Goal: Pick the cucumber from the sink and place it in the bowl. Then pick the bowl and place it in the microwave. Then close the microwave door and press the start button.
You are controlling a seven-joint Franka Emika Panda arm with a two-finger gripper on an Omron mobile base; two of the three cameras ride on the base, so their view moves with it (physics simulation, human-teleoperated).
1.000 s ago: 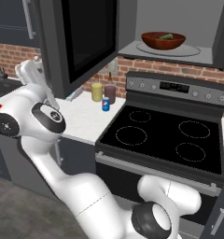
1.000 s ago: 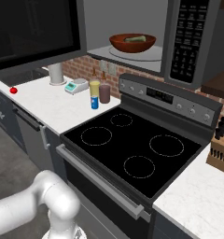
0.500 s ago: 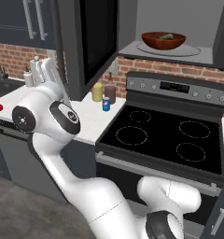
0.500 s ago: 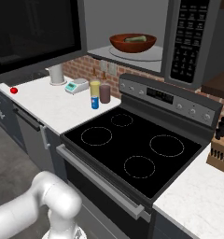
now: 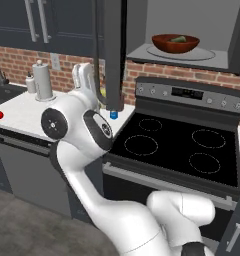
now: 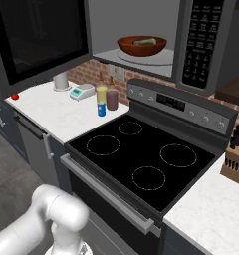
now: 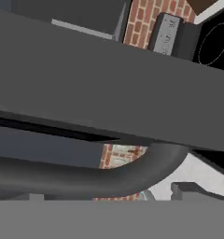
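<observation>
The microwave (image 6: 141,45) hangs over the stove (image 6: 146,159), its cavity exposed, and the microwave door (image 5: 112,50) stands swung out, seen edge-on in the left base view and as a big dark panel (image 6: 42,40) on the left of the right base view. Inside, the bowl (image 5: 175,43) sits on the turntable with the cucumber (image 6: 144,42) lying in it. So the pick from the sink and both placings look done; what remains, judging by the open door, is shutting it and pressing the start button on the keypad (image 6: 201,35).

The arm (image 5: 77,130) rises from the base and folds up beside the bench (image 6: 57,107), its hand raised close against the door's lower edge. The claw (image 5: 84,75) points upward next to the door, spread wide and gripping nothing. From the hand view the door's upright side edge and its curved handle (image 7: 109,175) lie just in front of the fingers.
</observation>
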